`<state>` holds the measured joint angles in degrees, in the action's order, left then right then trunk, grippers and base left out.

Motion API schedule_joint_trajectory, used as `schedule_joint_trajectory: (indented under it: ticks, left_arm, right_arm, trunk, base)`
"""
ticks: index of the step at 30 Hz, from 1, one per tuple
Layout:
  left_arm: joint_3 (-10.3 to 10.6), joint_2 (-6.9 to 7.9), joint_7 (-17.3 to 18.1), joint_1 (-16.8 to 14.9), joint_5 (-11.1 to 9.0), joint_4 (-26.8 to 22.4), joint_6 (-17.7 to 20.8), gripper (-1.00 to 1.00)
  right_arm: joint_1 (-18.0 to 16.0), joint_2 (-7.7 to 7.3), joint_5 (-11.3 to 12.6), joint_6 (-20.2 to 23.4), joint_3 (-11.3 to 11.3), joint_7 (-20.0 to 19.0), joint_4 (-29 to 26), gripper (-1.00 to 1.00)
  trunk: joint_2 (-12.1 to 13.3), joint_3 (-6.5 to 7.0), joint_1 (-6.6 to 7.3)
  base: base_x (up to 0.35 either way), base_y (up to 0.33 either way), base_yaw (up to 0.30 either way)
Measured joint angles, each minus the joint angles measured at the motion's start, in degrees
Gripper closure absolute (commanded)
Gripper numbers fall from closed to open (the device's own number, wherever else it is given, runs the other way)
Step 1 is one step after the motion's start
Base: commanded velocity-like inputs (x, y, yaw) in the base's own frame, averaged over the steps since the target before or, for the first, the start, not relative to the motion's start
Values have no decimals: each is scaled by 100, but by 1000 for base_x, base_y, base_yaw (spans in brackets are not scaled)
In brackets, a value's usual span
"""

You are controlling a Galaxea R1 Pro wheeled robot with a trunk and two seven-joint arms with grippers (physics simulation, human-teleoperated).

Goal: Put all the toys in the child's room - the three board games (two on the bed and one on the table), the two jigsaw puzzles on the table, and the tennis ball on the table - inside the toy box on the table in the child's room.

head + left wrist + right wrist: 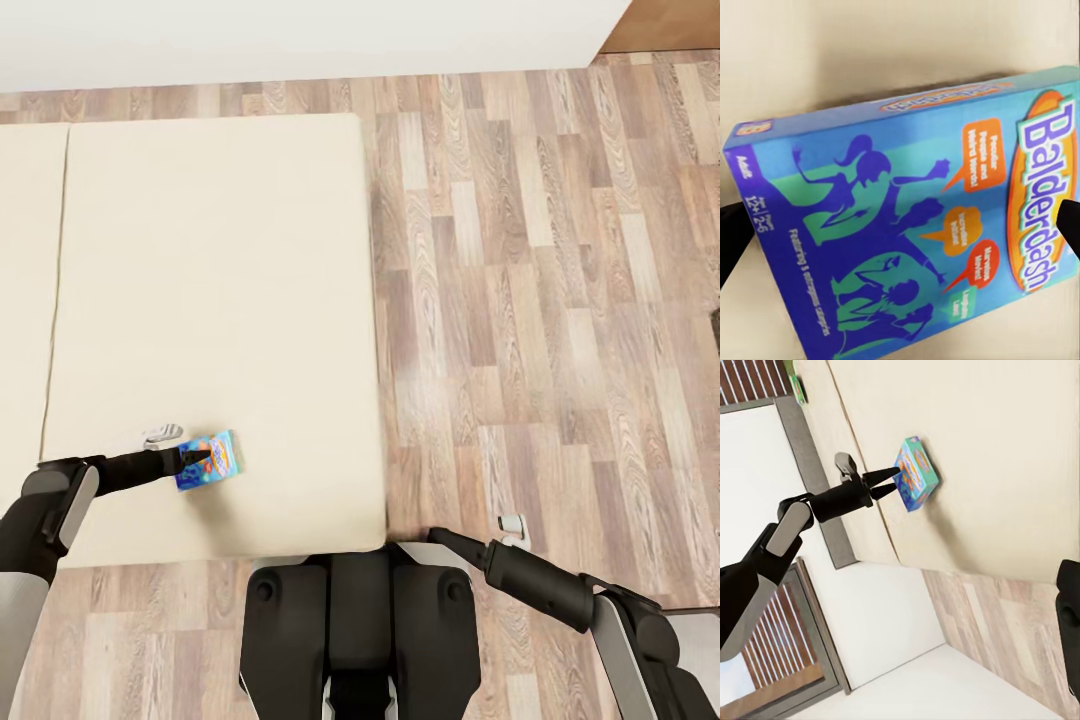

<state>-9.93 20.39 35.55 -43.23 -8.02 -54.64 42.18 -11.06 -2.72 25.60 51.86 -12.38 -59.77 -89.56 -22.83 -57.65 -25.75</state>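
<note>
**pixelmover:** Looking at the left gripper (196,461) right at the blue board game (212,458), near the foot-end corner of the bed (220,250). Fingers apart, one either side of the box in the wrist view. Can't tell if touching it yet. Any guesses on what goes wrong from here?

**bolt_n_brace:** Probably a skewed pinch. Glossy cover, thin flat box, soft-looking mattress underneath, so could slide or pivot out once squeezed. Could also just get shoved along instead of caught, if closed too shallow on the edge. Not far from the mattress edge either, so a slip might mean a drop onto the floor (540,300).

**pixelmover:** And the right gripper (437,536)?

**bolt_n_brace:** Looks spread open, carrying nothing, parked low over the wood planks. No help if the box goes.

**pixelmover:** Room notes?

**bolt_n_brace:** Plain beige mattress, grey frame, plank flooring, white wall (300,35) behind.
</note>
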Motion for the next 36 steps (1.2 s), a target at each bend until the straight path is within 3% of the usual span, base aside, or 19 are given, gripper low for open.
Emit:
schedule_joint_trajectory:
  ticks: [36]
  left_arm:
    - [-1, -4, 10, 0, 3, -16, 0, -100]
  right_arm:
    - [0, 0, 0, 0, 1, 6, 0, -100]
  trunk:
    - [0, 0, 0]
  base:
    - [0, -182, 0]
